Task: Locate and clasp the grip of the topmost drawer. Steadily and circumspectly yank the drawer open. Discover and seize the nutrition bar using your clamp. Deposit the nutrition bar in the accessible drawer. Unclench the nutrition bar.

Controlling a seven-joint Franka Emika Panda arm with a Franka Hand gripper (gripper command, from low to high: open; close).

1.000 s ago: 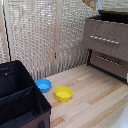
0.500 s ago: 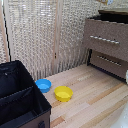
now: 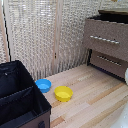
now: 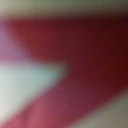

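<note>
In the exterior view the dark wood dresser (image 3: 111,40) fills the upper right of the frame, and the topmost drawer (image 3: 105,38) with its silver bar handle (image 3: 104,40) is pulled open, its front standing out from the body of the dresser; a lower drawer (image 3: 108,64) stands under it, shut. A pale slatted screen (image 3: 45,35) covers the upper left and centre of the frame, and a black fabric bin (image 3: 20,97) sits in the lower left corner. The light wooden counter (image 3: 95,95) runs across the lower right. On it, near the bottom centre, a yellow bowl (image 3: 63,93) stands just beside a blue bowl (image 3: 43,85), apart from the dresser. At the right edge of the frame there is only a small white shape, which may belong to the arm, but I cannot say so for certain. The pincer is not visible in the exterior view, and the wrist view shows a strong blur of red and pale colour; it is clenched around something. The nutrition bar is most likely the red shape in the wrist view. I judge that the first step is done: the drawer is already open.
</note>
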